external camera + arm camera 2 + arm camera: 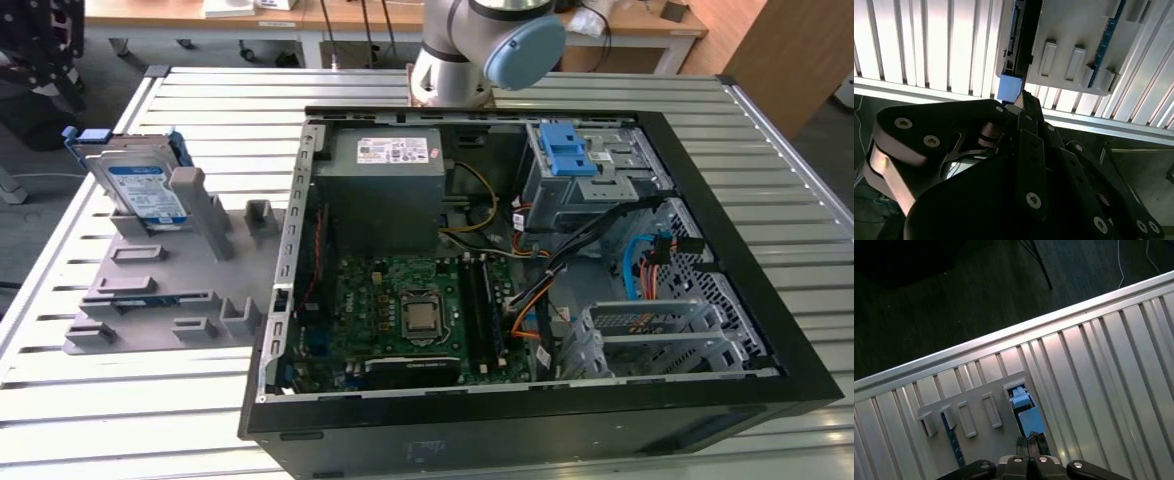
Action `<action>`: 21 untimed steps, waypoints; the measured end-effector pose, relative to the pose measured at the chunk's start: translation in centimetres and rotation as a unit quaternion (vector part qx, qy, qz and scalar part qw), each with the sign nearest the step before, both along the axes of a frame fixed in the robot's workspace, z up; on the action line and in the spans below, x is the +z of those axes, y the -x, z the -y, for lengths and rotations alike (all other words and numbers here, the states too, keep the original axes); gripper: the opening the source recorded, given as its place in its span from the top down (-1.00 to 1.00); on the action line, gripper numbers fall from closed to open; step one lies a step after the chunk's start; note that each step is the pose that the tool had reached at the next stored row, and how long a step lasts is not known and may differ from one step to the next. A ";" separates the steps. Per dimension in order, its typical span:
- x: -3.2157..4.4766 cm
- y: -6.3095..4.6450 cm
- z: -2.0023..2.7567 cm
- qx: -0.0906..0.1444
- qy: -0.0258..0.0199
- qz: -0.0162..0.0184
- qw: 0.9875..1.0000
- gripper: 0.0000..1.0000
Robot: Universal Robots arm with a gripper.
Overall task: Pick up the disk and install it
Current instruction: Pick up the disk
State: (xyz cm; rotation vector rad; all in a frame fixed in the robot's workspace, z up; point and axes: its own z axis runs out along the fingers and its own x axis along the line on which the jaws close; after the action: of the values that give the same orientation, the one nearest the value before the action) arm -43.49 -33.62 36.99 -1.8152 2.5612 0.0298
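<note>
Computer case (534,430): open, lying on the slatted surface (120,400), from centre to 6 o'clock in the exterior view.
Arm (474,45): at 12 o'clock, beyond the case.
Grey holder (160,290): on the surface, 9 o'clock of the case.
Disk (144,190): upright in the holder's far end, 10 o'clock of the case.
Tool (1030,441): clenched on nothing, fingertips together, aimed at the disk, apart from it.

In the second wrist view the linkage of the claw (1024,102) hides the desk (929,45) behind it, and the disk (1026,30), just ahead, runs off the picture's edge. In the first wrist view the disk ahead of the claw shows from above. The exterior view cuts the robot arm (481,50) off above its base.
</note>
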 end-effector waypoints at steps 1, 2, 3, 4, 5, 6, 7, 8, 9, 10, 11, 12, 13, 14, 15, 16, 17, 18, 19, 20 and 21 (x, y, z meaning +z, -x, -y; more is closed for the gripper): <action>-0.01 0.0 0.00 0.009 0.000 0.000 1.000 0.79; -0.02 0.0 0.00 0.018 0.000 0.000 1.000 0.79; -0.03 0.0 0.00 0.027 0.000 0.000 1.000 0.79; -0.04 0.0 0.00 0.036 0.000 0.000 0.999 0.79; -0.06 0.0 0.00 0.045 0.000 0.000 0.999 0.79; -0.07 0.0 0.00 0.054 0.000 0.000 0.999 0.79; -0.08 0.0 0.00 0.063 0.000 0.000 0.998 0.79; -0.09 0.0 0.00 0.072 0.000 0.000 0.997 0.79; -0.10 0.0 0.00 0.080 0.000 0.000 0.997 0.79; -0.11 0.0 0.00 0.088 0.000 0.000 0.996 0.79; -0.12 0.0 0.00 0.093 0.000 0.001 0.996 0.79; -0.14 0.0 0.00 0.097 0.000 0.001 0.995 0.79; -0.15 0.0 0.00 0.098 0.000 0.001 0.995 0.79; -0.15 0.1 0.00 0.098 0.000 0.001 0.995 0.79; -0.14 0.0 0.00 0.098 0.000 0.001 0.995 0.77; -0.14 0.1 0.00 0.098 0.000 0.001 0.995 0.77; -0.14 0.1 0.00 0.098 0.000 0.001 0.995 0.66; -0.13 0.1 0.00 0.098 0.000 0.001 0.995 0.54; -0.13 0.1 0.00 0.098 0.000 0.001 0.995 0.54; -0.14 0.1 0.00 0.098 0.000 0.001 0.995 0.42; -0.14 0.1 0.00 0.098 0.000 0.001 0.995 0.30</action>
State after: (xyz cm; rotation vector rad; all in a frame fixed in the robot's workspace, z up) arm -43.55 -33.63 36.85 -2.0576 2.3706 0.0272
